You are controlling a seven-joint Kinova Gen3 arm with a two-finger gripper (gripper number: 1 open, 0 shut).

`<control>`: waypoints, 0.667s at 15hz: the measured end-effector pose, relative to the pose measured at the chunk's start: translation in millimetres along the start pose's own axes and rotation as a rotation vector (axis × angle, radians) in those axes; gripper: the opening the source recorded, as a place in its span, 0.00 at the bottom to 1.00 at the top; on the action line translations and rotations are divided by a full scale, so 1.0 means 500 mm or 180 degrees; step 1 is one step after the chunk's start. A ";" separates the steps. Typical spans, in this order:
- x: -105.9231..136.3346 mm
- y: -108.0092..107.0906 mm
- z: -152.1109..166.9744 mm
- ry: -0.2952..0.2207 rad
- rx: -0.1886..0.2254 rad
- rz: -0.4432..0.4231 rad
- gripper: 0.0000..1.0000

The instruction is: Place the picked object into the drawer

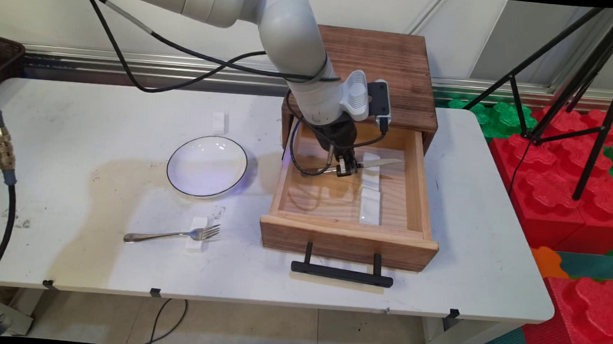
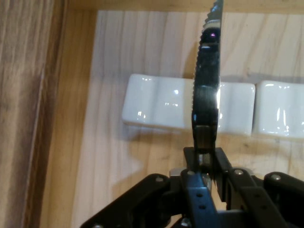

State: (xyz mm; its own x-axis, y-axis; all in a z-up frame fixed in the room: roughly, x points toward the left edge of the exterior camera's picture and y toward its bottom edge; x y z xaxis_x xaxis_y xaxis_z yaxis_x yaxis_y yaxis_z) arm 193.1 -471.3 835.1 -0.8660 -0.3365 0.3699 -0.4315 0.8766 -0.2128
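White table point(image 1: 99, 125), plate point(image 1: 207, 166), fork point(image 1: 172, 234), drawer box point(image 1: 358, 197)

Hand point(image 1: 345, 168) lowered, fingers clamped together

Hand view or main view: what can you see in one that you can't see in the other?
Only the hand view shows the saw teeth along the knife blade's edge. Only the main view shows the plate, the fork, the drawer's black handle and the whole table. Both show the gripper shut on the knife inside the open wooden drawer, above two white rests.
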 end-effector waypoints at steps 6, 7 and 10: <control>0.004 0.001 0.012 0.0034 -0.0034 0.0024 0.00; 0.005 0.002 0.014 0.0038 -0.0040 0.0030 0.00; 0.006 0.002 0.020 0.0045 -0.0051 0.0040 0.00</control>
State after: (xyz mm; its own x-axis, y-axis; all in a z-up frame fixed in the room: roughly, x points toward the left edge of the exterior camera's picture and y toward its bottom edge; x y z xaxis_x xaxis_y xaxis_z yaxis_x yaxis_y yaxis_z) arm 187.5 -474.9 827.1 -0.8676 -0.3206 0.3801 -0.4164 0.8863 -0.2029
